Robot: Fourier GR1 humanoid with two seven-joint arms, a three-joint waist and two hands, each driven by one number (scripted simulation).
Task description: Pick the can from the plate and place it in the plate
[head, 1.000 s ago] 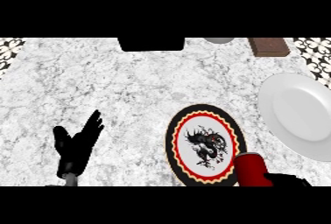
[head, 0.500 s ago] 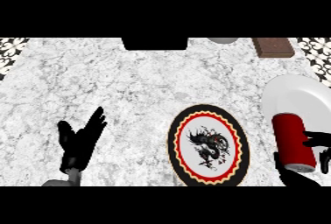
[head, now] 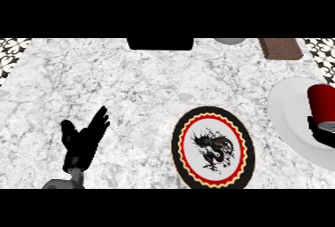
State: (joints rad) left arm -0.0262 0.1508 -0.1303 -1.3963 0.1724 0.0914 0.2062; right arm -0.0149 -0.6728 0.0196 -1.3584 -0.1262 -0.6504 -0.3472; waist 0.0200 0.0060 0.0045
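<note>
We are seeing the right robot hand point(head: 323, 132) curling round the red can point(head: 321, 104) over the white plate point(head: 291, 119) at the bench's point(head: 131, 88) right edge, while the left robot hand point(head: 83, 137) is resting open beside the patterned plate point(head: 213, 148).

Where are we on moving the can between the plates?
Done: the red can is off the patterned plate, which now lies bare. In hand: the right robot hand holds it over the white plate. Left: setting it down and letting go. The left robot hand rests open.
</note>
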